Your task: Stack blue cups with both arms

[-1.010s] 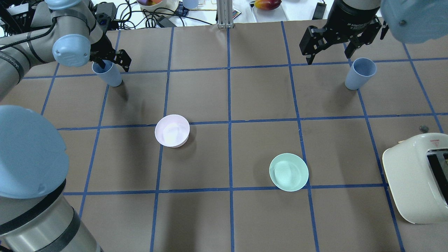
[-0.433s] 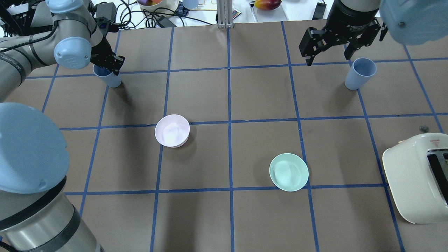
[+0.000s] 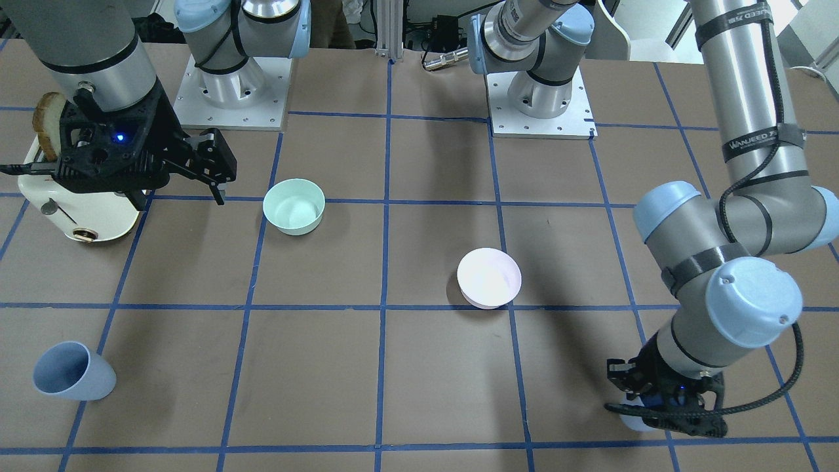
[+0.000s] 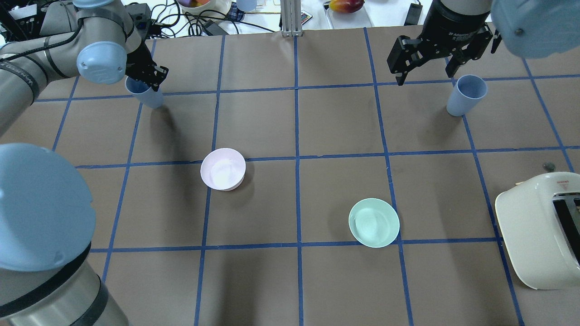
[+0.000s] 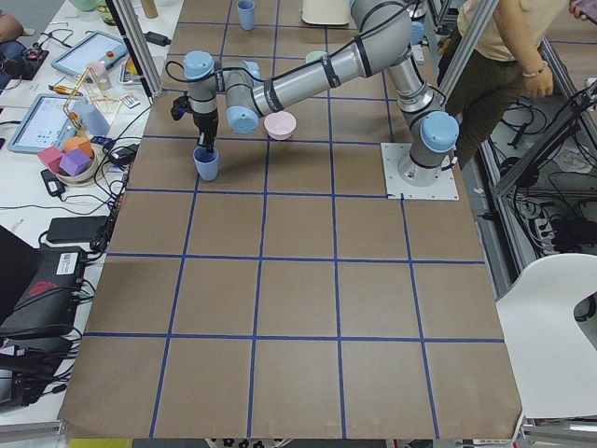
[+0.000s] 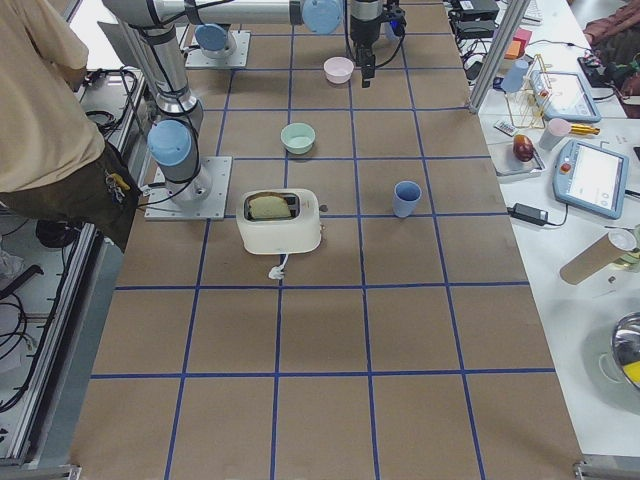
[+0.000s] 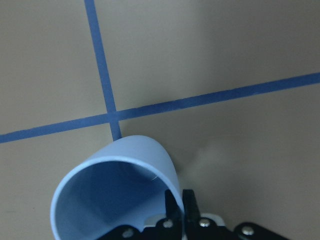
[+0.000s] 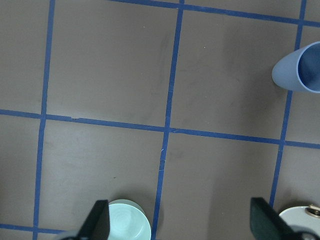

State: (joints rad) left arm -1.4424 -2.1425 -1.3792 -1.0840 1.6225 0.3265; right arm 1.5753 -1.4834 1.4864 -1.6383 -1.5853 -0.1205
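One blue cup (image 4: 146, 94) stands at the far left of the table. My left gripper (image 4: 148, 78) is shut on its rim, one finger inside and one outside, as the left wrist view (image 7: 178, 204) shows on the cup's wall (image 7: 115, 195). I cannot tell whether the cup is off the table. The other blue cup (image 4: 466, 95) stands upright at the far right, free. My right gripper (image 4: 426, 68) is open and empty, above the table just left of and beyond that cup. The right wrist view shows this cup (image 8: 300, 70) at its upper right.
A pale pink bowl (image 4: 223, 169) sits left of centre and a mint-green bowl (image 4: 374, 222) right of centre. A cream toaster (image 4: 539, 226) stands at the near right edge. Cables and clutter lie beyond the far table edge.
My left gripper, open around the cup's rim a second ago, has shut on it and shifted the cup a little to the right and farther away. The right gripper has hardly moved.
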